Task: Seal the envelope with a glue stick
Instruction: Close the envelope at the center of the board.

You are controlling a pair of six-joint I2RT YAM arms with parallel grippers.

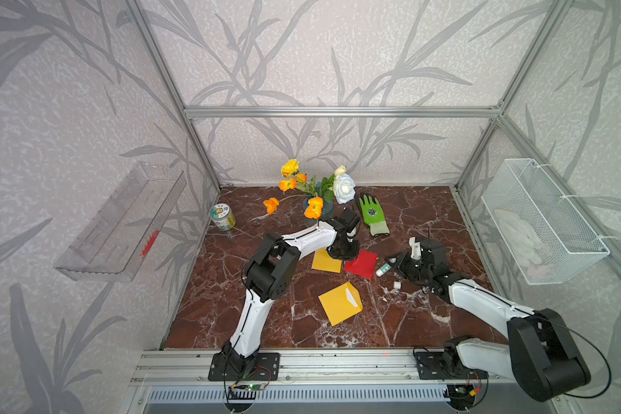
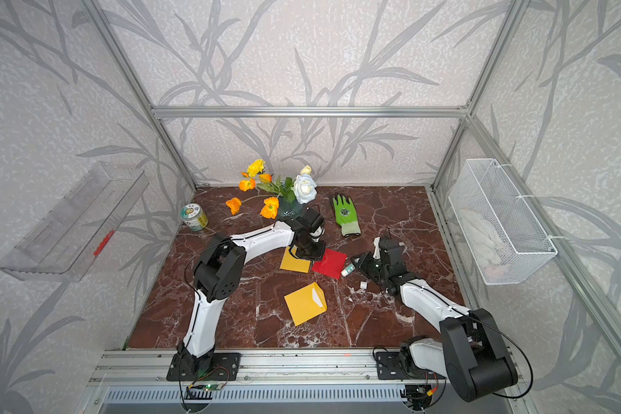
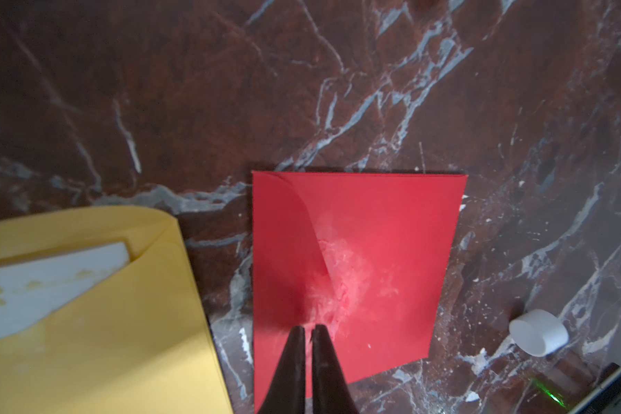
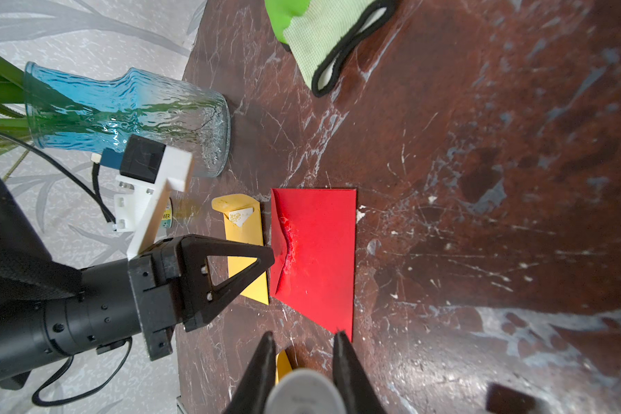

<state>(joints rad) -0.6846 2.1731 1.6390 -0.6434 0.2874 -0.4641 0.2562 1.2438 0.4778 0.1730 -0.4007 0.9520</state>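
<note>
Here, the red envelope (image 1: 363, 263) lies flat near the middle of the marbled table (image 1: 248, 322), its flap folded down, with a whitish smear of glue around the flap's point, plain in the left wrist view (image 3: 384, 251). The left gripper (image 3: 308, 329) points down at that smear, its 2 fingers pressed nearly together with nothing between them; the tips seem to touch the paper, though contact cannot be told for sure. From the right wrist view the same gripper (image 4: 270, 256) meets the envelope (image 4: 319, 243) at the flap side. The right gripper (image 4: 304, 337) pinches the glue stick (image 4: 303, 392) between its 2 fingers. In both top views the glue stick (image 1: 383, 269) (image 2: 347, 270) is held low and tilted, its white end toward the envelope's nearest corner, just beside it; whether it touches cannot be told. A small white cap (image 1: 397, 285) lies on the table near the right gripper, apart from the stick, and shows in the left wrist view too (image 3: 538, 331). 1 yellow envelope (image 1: 325, 261) lies just beside the red one, partly under the left arm, flap open over a white strip (image 3: 51, 283). Another yellow envelope (image 1: 337, 304) lies nearer the front edge, well apart. Behind stand a blue glass vase (image 4: 130, 114) of flowers (image 1: 314, 186), a green glove (image 1: 373, 215) and a tin can (image 1: 222, 217).
</note>
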